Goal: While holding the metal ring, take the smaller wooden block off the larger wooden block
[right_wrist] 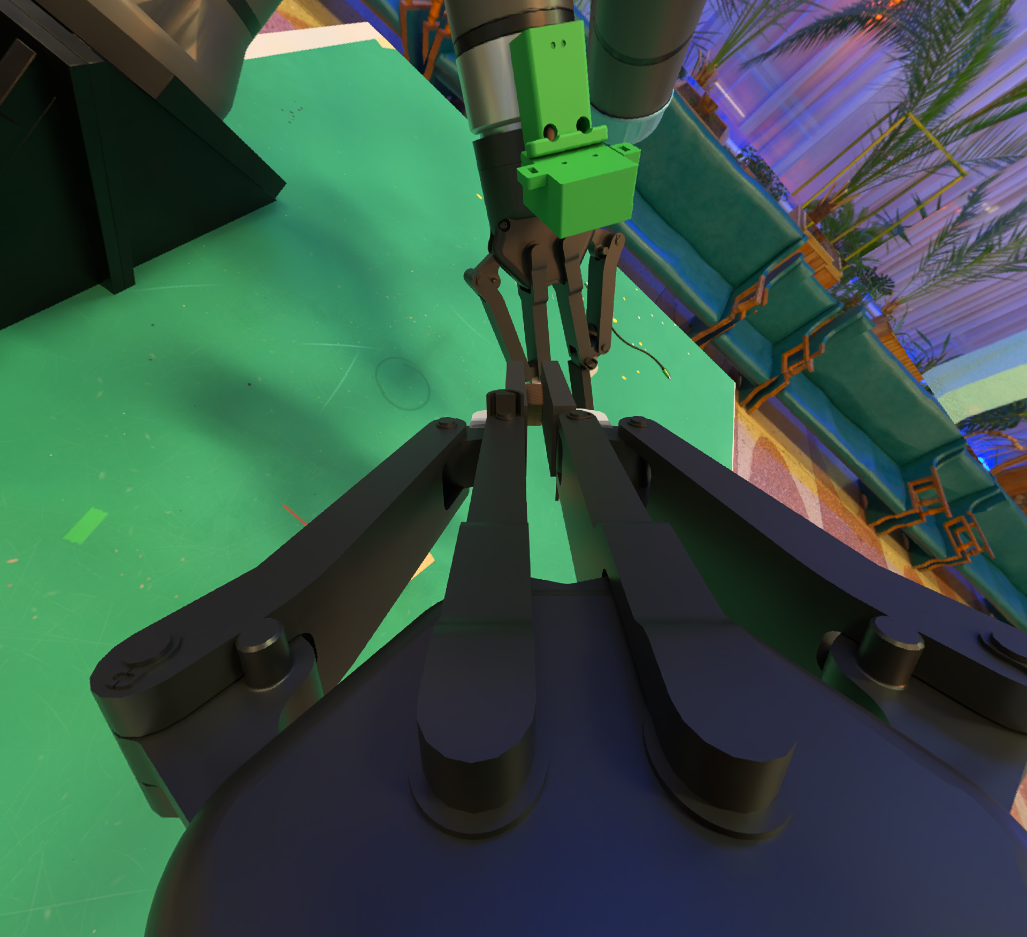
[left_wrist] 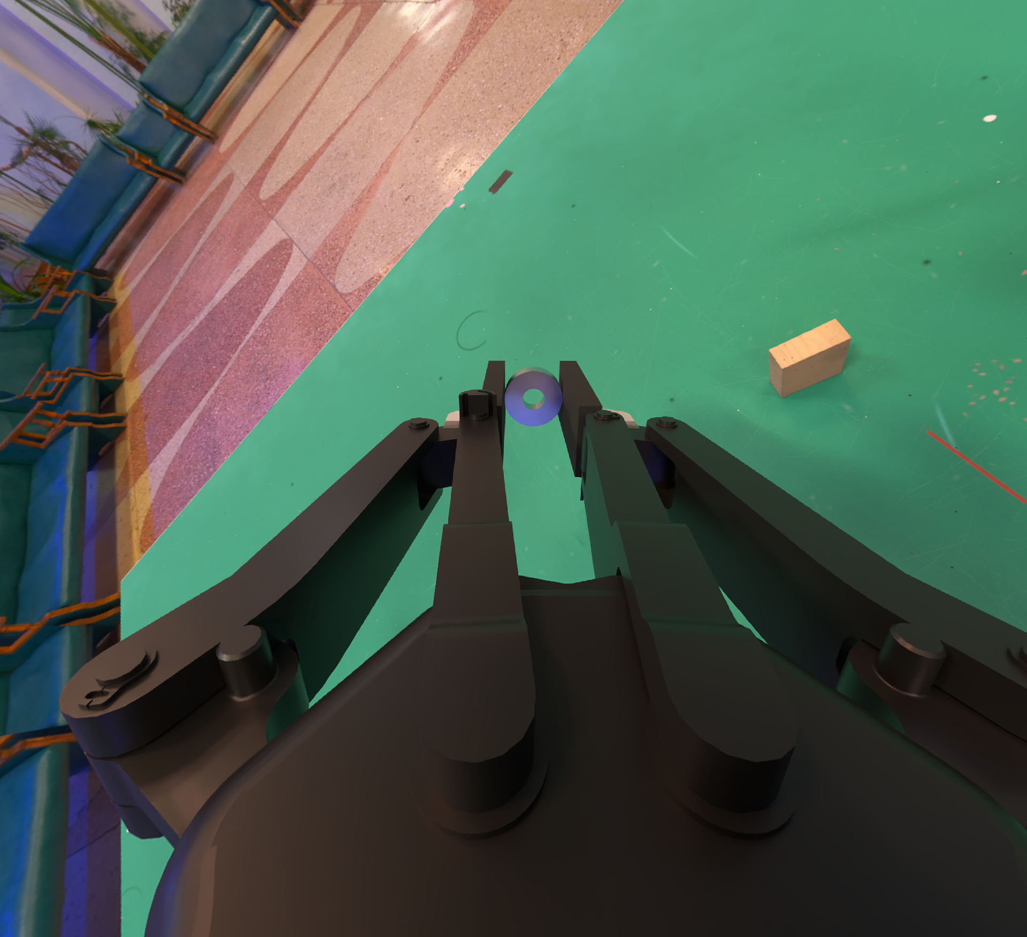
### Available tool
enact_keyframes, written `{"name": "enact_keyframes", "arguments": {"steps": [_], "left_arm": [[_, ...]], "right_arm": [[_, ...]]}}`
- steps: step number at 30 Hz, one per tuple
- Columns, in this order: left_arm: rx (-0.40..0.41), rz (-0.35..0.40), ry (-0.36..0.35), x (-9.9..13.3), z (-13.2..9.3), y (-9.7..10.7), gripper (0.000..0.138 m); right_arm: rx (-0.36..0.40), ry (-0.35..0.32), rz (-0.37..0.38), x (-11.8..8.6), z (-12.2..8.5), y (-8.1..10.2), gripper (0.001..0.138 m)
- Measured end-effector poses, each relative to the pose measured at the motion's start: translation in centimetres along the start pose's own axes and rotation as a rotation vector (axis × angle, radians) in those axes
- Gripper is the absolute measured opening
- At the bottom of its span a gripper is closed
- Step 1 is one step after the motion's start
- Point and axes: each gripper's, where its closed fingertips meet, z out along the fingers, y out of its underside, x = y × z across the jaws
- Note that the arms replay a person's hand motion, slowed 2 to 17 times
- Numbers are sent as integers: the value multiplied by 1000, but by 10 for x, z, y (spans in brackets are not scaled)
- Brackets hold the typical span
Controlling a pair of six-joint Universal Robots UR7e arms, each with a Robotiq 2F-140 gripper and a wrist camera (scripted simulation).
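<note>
Two dark fingers (left_wrist: 496, 382) of the left gripper (left_wrist: 532, 382) stand narrow at the centre of the left wrist view, clamped on the one metal ring (left_wrist: 533, 397). The ring is held on edge above the green table (left_wrist: 722, 160), its flat face and hole turned toward the camera, its axis running along the fingers. One wooden block (left_wrist: 809, 358) lies alone on the table at right of centre, well apart from the ring, resting on a long narrow face with its long axis slanting up to the right (nothing stacked on it here). A thin red line (left_wrist: 975, 466) marks the table at the right edge.

In the right wrist view, the right gripper (right_wrist: 533, 388) has its two fingers close together at frame centre, pinching a small piece of wood, the smaller wooden block (right_wrist: 534, 391); only a sliver shows, so its long axis cannot be told. Just behind it the left gripper (right_wrist: 556, 371) hangs fingers down from the upper centre, with a bright green mount (right_wrist: 572, 171) on its wrist. A tan corner (right_wrist: 425, 564) peeks from under the linkage at lower left.
</note>
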Motion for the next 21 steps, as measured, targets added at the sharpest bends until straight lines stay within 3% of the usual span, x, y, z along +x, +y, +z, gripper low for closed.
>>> {"name": "enact_keyframes", "arguments": {"steps": [21], "left_arm": [[27, -9, 35, 5, 0, -4, 26]], "right_arm": [[98, -31, -32, 5, -15, -33, 9]]}}
